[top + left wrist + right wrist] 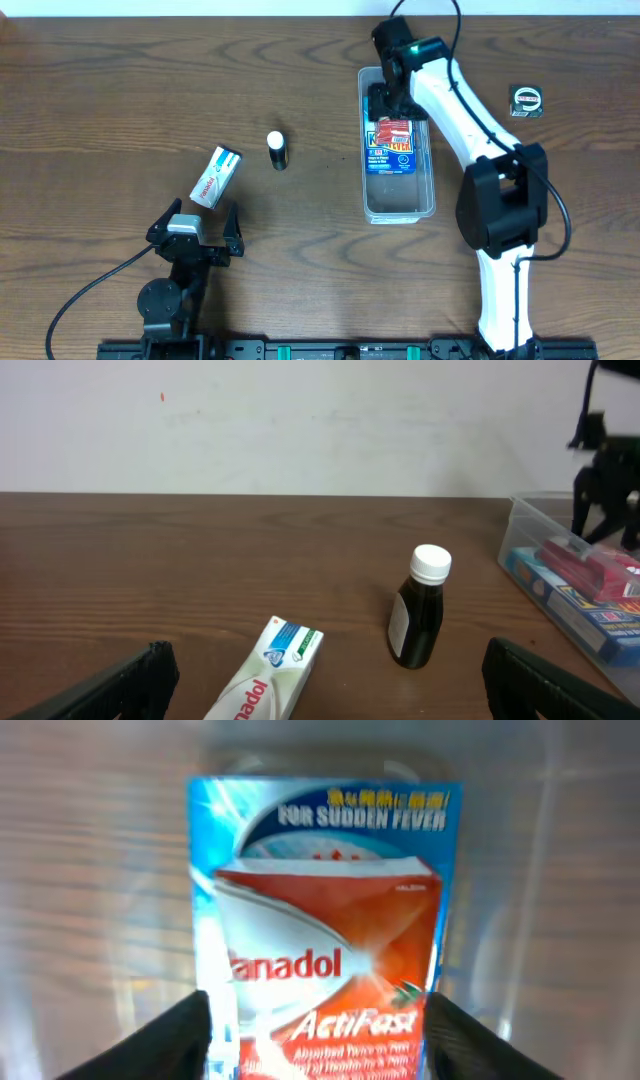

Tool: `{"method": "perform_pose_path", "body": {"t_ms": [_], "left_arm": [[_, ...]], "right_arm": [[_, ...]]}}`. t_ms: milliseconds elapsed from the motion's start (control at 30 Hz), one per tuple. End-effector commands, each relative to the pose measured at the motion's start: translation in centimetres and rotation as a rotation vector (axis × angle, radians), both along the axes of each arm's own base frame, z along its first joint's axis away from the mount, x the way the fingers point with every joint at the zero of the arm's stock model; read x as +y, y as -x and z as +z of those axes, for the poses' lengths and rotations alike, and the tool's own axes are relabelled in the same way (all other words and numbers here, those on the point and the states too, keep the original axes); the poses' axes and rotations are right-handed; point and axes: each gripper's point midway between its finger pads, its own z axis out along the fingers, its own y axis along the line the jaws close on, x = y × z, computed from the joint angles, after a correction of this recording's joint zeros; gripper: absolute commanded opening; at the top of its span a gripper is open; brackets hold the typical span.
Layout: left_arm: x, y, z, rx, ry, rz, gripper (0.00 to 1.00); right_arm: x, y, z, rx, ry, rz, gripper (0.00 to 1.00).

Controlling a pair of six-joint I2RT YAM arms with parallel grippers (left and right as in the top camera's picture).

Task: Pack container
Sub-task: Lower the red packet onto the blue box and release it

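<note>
The clear container (400,214) lies right of centre, long side running away from me; it also shows in the left wrist view (528,518) and the right wrist view (525,870). Inside lies a blue box (392,162) with a red Panadol box (397,131) on top. My right gripper (385,101) is at the container's far end, its fingers (318,1040) closing on both sides of the red box (330,950). My left gripper (197,224) is open and empty at the front left (325,665).
A white and green Panadol box (216,176) lies just ahead of the left gripper (268,678). A dark bottle with a white cap (277,150) stands between that box and the container (418,610). A small black item (526,100) lies right of the container.
</note>
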Motion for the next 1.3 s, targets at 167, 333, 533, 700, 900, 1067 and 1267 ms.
{"method": "perform_pose_path", "body": {"t_ms": [167, 333, 533, 700, 900, 1067, 1267], "left_arm": [[-0.1, 0.1, -1.6, 0.049, -0.014, -0.008, 0.98], [-0.1, 0.1, -1.6, 0.049, -0.014, -0.008, 0.98], [-0.1, 0.1, -1.6, 0.049, -0.014, -0.009, 0.98], [-0.1, 0.1, -1.6, 0.049, -0.014, -0.008, 0.98], [-0.1, 0.1, -1.6, 0.049, -0.014, -0.008, 0.98], [-0.1, 0.1, -1.6, 0.049, -0.014, -0.009, 0.98], [-0.1, 0.1, -1.6, 0.049, -0.014, -0.008, 0.98]], "right_arm": [[0.2, -0.6, 5.7, -0.117, -0.039, 0.009, 0.25], [0.2, 0.1, 4.1, -0.084, -0.028, 0.013, 0.13], [0.0, 0.7, 2.6, -0.05, -0.016, 0.013, 0.01], [0.2, 1.1, 0.8, -0.028, -0.03, 0.019, 0.01], [0.5, 1.3, -0.8, -0.025, -0.048, 0.023, 0.02], [0.9, 1.3, -1.0, -0.02, -0.072, 0.029, 0.02], [0.9, 1.4, -1.1, -0.016, -0.073, 0.03, 0.02]]}}
